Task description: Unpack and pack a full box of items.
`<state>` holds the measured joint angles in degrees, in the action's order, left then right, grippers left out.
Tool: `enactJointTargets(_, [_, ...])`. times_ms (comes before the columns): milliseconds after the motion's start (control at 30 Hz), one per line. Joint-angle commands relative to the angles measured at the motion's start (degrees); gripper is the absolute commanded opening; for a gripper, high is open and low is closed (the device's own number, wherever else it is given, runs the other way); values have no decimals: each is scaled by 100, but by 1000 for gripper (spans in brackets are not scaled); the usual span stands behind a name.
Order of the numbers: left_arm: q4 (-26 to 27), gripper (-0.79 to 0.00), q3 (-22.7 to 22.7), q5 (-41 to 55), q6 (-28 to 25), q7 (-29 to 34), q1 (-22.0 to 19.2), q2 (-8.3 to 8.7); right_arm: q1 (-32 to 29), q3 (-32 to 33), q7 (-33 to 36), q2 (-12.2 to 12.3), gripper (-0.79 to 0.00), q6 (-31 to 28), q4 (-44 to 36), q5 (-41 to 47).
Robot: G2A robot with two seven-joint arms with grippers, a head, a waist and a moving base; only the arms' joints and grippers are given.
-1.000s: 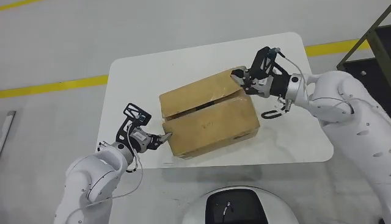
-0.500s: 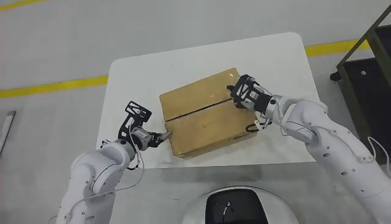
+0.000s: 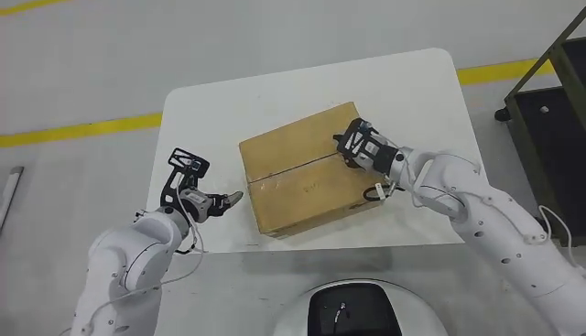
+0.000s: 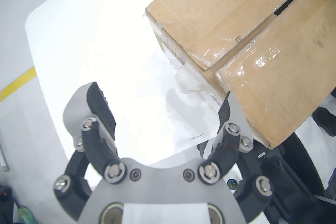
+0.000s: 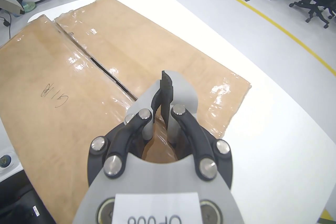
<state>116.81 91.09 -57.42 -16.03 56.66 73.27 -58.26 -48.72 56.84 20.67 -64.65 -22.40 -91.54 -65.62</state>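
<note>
A brown cardboard box [image 3: 302, 167] sits in the middle of the white table [image 3: 211, 125], both top flaps lying flat with a narrow seam [image 5: 105, 70] between them. My right gripper [image 3: 348, 146] is shut and rests low over the box top [image 5: 78, 104] at the right end of the seam, its fingers [image 5: 165, 80] pressed together with nothing between them. My left gripper [image 3: 229, 199] stands open just off the box's near left corner [image 4: 236, 12], a small gap away; its pads [image 4: 99, 101] hold nothing.
Bare table surface lies left of the box and behind it. A dark metal rack [image 3: 549, 98] stands off the table's right side. Yellow floor lines [image 3: 73, 130] run past the table.
The right gripper came in from the box's right end onto its top, and the far flap now lies flat. The left gripper drew back leftward from the box corner.
</note>
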Motion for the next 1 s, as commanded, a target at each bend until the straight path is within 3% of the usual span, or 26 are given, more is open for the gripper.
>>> enactJointTargets(0, [102,0,154,68,65,65,126,13,-7,-7,-7,-8,-785,-11,-4,-17])
enactJointTargets(400, [149,0,233,83,71,131,203,22,-56,65,-49,-49,-785,-36,8,-19])
enactJointTargets(567, [-83,0,114,-1008,-378,-585,412,59,-85,98,-29,-63,-785,-38,8,-15])
enactJointTargets(667, [-348,0,19,-1502,-333,-1135,578,58,-109,130,-6,-67,-785,-43,-1,-25])
enactJointTargets(967, [-864,0,-535,-1893,-387,-2305,741,4,-142,252,44,-73,-785,-93,-14,-36])
